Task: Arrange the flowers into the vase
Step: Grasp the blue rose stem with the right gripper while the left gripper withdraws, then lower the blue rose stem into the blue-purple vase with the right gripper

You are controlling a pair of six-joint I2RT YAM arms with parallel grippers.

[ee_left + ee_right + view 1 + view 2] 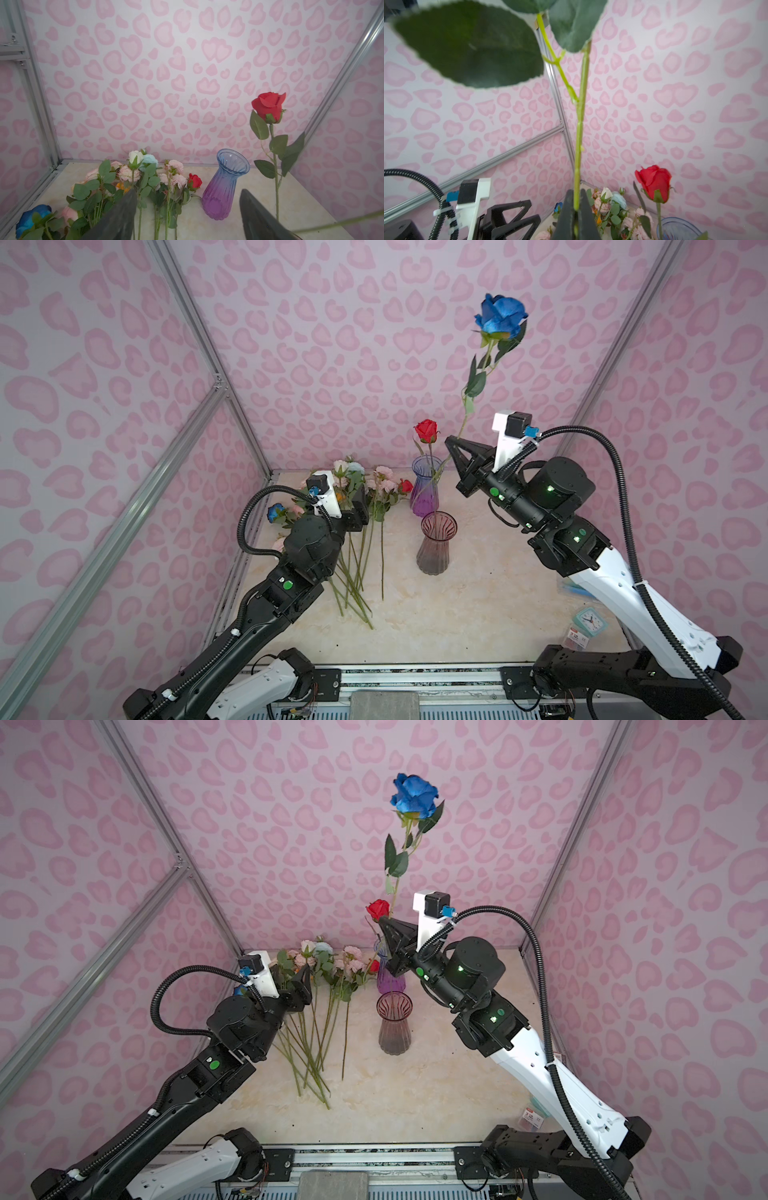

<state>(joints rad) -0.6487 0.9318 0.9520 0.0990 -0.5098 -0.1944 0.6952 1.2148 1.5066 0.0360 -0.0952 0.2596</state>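
Blue rose (500, 317), stem pinched tight in right gripper (450, 443), long axis steeply upright, tail slanting down toward purple vase (424, 489); left gripper (188, 195) agape, empty.

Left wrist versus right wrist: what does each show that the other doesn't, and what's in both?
Left wrist only, framed by the open left gripper: the blue-purple vase, whole, standing on the table. Right wrist only: the right gripper shut on a green stem under large leaves, plus the left arm's camera mount. Both: the upright red rose, the loose flowers, and the vase's rim.
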